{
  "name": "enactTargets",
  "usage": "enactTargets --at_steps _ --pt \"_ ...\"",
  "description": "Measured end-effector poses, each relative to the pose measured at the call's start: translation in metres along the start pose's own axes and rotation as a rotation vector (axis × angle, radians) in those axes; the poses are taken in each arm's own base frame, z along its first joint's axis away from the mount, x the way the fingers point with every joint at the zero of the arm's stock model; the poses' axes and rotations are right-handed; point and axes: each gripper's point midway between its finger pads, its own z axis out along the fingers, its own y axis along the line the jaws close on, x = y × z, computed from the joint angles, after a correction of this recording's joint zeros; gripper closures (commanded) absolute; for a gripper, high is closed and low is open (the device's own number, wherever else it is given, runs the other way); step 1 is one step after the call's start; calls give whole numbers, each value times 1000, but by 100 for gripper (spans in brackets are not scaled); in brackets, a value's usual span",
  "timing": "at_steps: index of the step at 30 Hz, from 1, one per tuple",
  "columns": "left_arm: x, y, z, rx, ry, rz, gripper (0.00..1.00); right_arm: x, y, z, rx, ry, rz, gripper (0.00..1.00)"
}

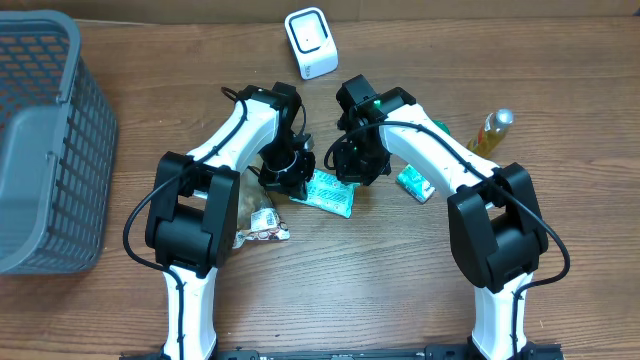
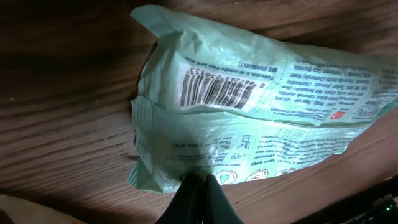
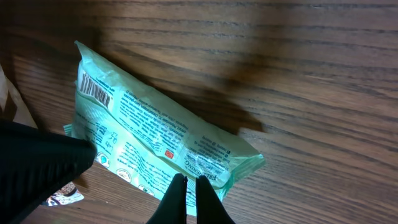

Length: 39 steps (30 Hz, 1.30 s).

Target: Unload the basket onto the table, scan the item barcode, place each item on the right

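Wooden table [image 1: 330, 300], overhead view. Far left: a grey basket [image 1: 40, 130]. Left of centre: the left gripper [image 2: 198, 182], jaws closed, empty, at one edge of the green packet [image 1: 332, 195]. The packet sits at the table's centre between both arms, barcode [image 2: 214, 93] facing up, with the white scanner [image 1: 311, 42] well behind it. Right of centre: the right gripper [image 3: 188, 182], jaws closed, empty, above the packet. Far right: a yellow bottle [image 1: 490, 130].

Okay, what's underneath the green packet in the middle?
The wooden table and a crumpled wrapper show around the green packet, which lies with its barcode side up. Whatever is directly beneath it is covered, so I cannot tell.
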Motion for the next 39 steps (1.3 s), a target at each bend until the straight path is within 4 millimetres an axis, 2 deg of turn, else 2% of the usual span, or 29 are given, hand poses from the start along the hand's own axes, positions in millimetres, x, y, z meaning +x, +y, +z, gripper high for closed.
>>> enactTargets --at_steps 7,14,20,27,30,33,35,37,39 --pt "0 0 0 0 0 0 96 -1 -2 1 -1 -4 4 96" --pt "0 0 0 -1 0 0 96 5 -11 26 -3 -6 4 96" --pt "0 6 8 -16 -4 -5 96 2 -12 31 -44 -29 8 96" --pt "13 12 18 -11 12 -29 96 3 -11 31 -54 -29 7 96" --pt "31 24 20 -77 82 -64 96 3 -14 29 -48 -23 18 96" --pt "36 32 12 -129 107 -76 96 -3 -19 19 -29 -19 35 96" --pt "29 30 0 -143 88 -73 96 -13 -18 9 -27 -38 40 96" --pt "12 23 -21 -142 29 -58 95 -24 -14 -9 -33 -68 41 96" --pt "-7 12 -42 -134 -50 -33 92 -27 -11 -21 -35 -72 43 95"
